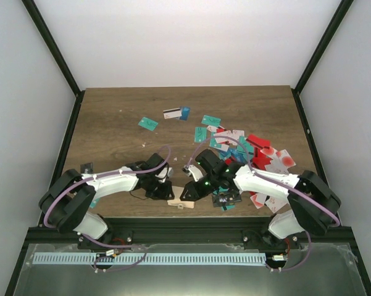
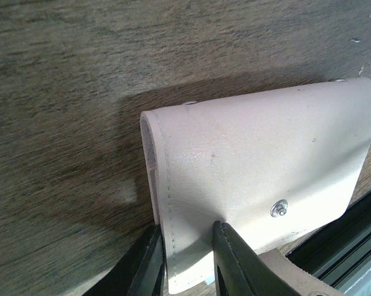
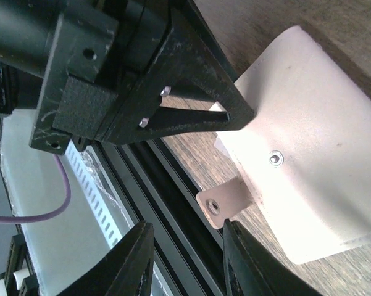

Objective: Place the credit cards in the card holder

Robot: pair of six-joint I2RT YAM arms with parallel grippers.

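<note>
the card holder (image 1: 179,202) lay at the near edge of the worktop (image 1: 111,123), about midway along it, between the two arms. the left gripper (image 2: 186,237) was closed on one end of it, a finger on either side near the stitched edge, seemingly to pin it in place so it could not slide while the other arm worked. the right gripper (image 3: 189,225) was partly open with nothing in it, its tips just short of the loose snap tab (image 3: 225,203), which stuck out towards the near edge. i judged it was lined up to take the tab and lift the flap, since no card could go in while the holder was folded. the credit cards (image 1: 234,145) lay scattered mostly over the right half of the worktop, with a few on the left half, some close by the right arm, none in either gripper.
</note>
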